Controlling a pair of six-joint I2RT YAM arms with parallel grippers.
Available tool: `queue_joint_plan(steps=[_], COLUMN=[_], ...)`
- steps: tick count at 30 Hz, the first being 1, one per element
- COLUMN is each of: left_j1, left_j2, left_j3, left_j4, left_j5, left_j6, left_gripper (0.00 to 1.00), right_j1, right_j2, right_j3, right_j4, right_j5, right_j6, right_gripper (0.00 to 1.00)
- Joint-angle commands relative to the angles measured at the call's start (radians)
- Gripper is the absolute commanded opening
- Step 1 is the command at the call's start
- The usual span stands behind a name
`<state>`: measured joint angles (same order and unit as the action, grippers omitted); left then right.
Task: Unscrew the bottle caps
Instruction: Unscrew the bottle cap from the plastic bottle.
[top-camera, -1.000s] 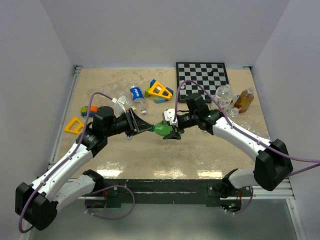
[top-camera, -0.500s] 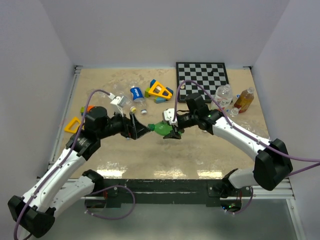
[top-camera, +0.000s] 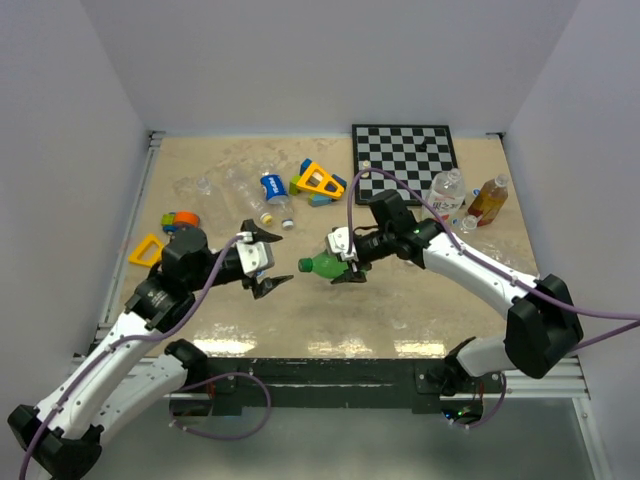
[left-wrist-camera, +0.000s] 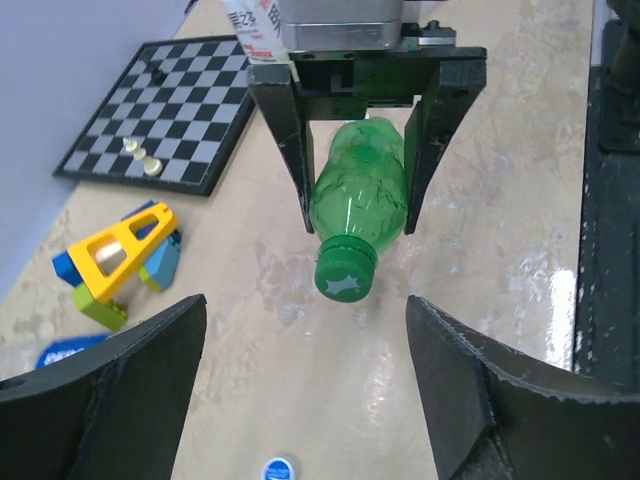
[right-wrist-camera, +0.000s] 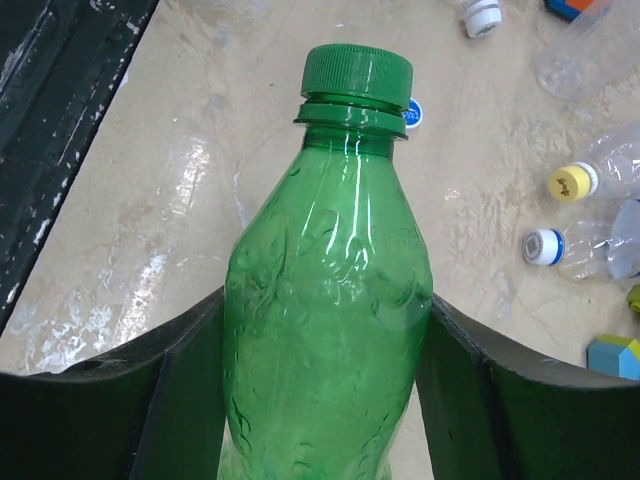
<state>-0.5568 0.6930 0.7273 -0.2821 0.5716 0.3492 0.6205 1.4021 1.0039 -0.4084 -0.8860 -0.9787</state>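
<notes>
leftward, the left pincer stands wide open, a small gap short of the green cap, which sits on the neck of the green bottle held level over the table by the right pincer, with bare table running to the near edge.

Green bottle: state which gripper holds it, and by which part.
The right gripper holds the green bottle by its body, one finger on each side, with the cap on. The left gripper is open, apart from the cap, holding nothing.
</notes>
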Motion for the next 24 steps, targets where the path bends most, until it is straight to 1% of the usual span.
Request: queue_joint_plan(steps=[1, 3, 5, 10, 13, 16, 24], left_j1=[0.000, -0.002, -0.002, -0.006, -0.009, -0.018, -0.032], left_j2=[0.078, 0.123, 0.148, 0.174, 0.201, 0.229, 0.224], left_j3=[0.017, 0.026, 0.027, 0.003, 0.006, 0.014, 0.006], left_j4=[0.113, 0.118, 0.127, 0.181, 0.193, 0.187, 0.144], left_j5=[0.144, 0.192, 0.221, 0.244, 0.244, 0.249, 0.226], left_j6=[0.155, 0.148, 0.139, 0.108, 0.093, 0.086, 0.109], left_gripper=[0.81, 0.75, 0.72, 0.69, 0.61, 0.56, 0.56], right_j1=[-0.004, -0.004, -0.004, -0.004, -0.004, -0.004, -0.004], right_j2=[-0.002, 0.000, 0.001, 0.003, 0.008, 0.008, 0.008], right_j3=[0.009, 0.009, 0.010, 0.013, 0.016, 0.018, 0.019], right_j4=[-0.032, -0.035, -0.038, -0.044, -0.050, -0.053, -0.055], right_j5=[-0.044, -0.048, -0.048, -0.051, -0.053, -0.054, -0.054], right_j6=[-0.067, -0.069, -0.071, -0.075, -0.078, -0.080, -0.080], right_gripper=[0.00, 0.00, 0.00, 0.00, 0.00, 0.00, 0.00])
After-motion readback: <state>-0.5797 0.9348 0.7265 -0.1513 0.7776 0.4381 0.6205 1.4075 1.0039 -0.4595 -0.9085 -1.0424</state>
